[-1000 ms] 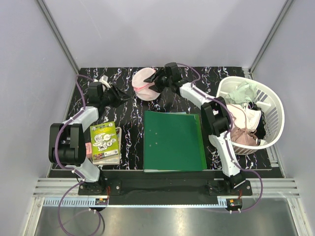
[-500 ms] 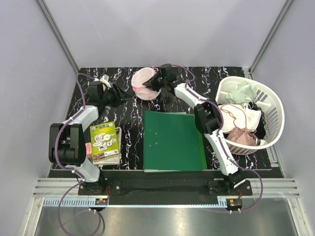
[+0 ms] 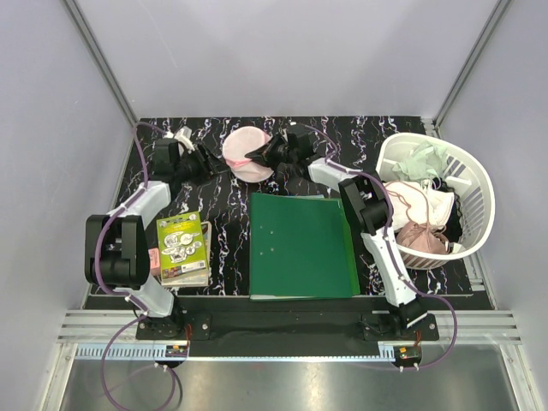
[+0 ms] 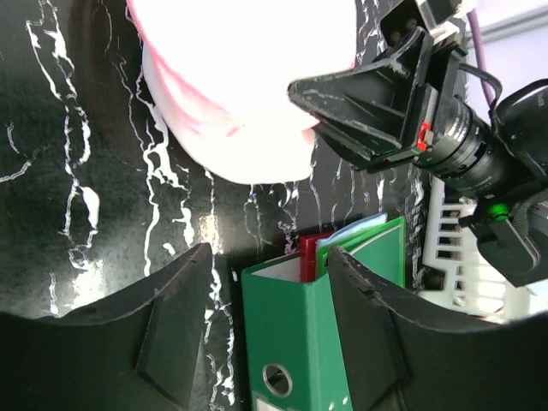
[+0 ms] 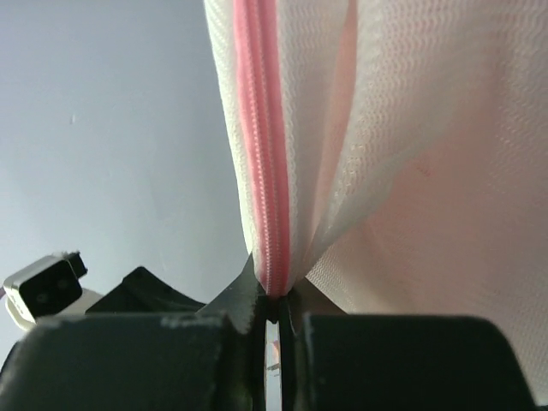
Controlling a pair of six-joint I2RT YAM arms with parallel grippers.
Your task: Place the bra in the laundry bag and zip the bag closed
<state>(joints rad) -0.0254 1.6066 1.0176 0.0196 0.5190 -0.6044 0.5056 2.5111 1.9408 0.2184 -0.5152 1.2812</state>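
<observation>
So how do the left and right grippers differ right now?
The right gripper is shut, pinching the laundry bag at its pink zip; the left gripper is open and holds nothing. The right gripper sits on the bag's white basket side, the left gripper on the opposite side. Both are at the table's far side, beside the bag.

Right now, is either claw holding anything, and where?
The right gripper pinches the laundry bag at its pink zip; the left gripper holds nothing.
</observation>
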